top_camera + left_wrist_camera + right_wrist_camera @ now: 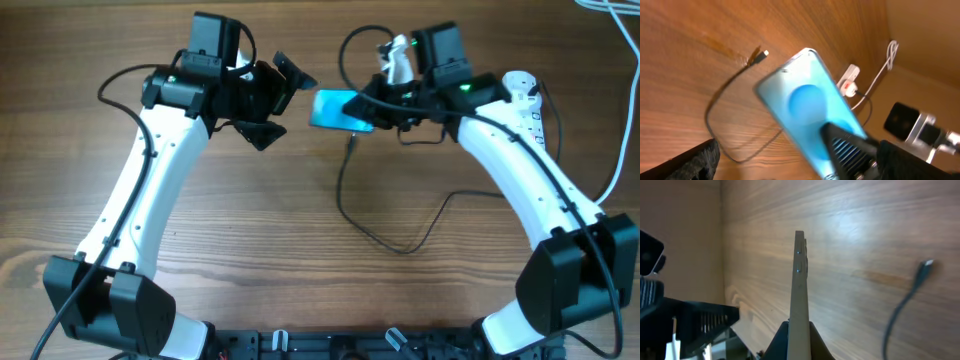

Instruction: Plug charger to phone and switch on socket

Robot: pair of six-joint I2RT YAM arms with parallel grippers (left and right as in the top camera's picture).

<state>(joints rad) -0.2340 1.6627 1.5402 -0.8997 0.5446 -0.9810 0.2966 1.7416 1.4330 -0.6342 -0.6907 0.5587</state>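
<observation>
The phone (338,110), its screen teal, is held in the air with my right gripper (378,108) shut on its right end. In the right wrist view the phone (799,280) stands edge-on between the right gripper's (800,335) two fingers. My left gripper (280,102) is wide open just left of the phone, apart from it. From the left wrist the phone (807,105) fills the centre, a ribbed black finger (847,147) across its screen. The charger (390,235) curves over the table and its plug tip (352,143) lies loose below the phone. The socket (527,100) lies at far right.
A white cable (625,100) runs down the far right edge of the wooden table (250,250). The charger's plug tip (760,55) and the socket (849,80) also show beyond the phone in the left wrist view. Both arm bases stand at the front corners.
</observation>
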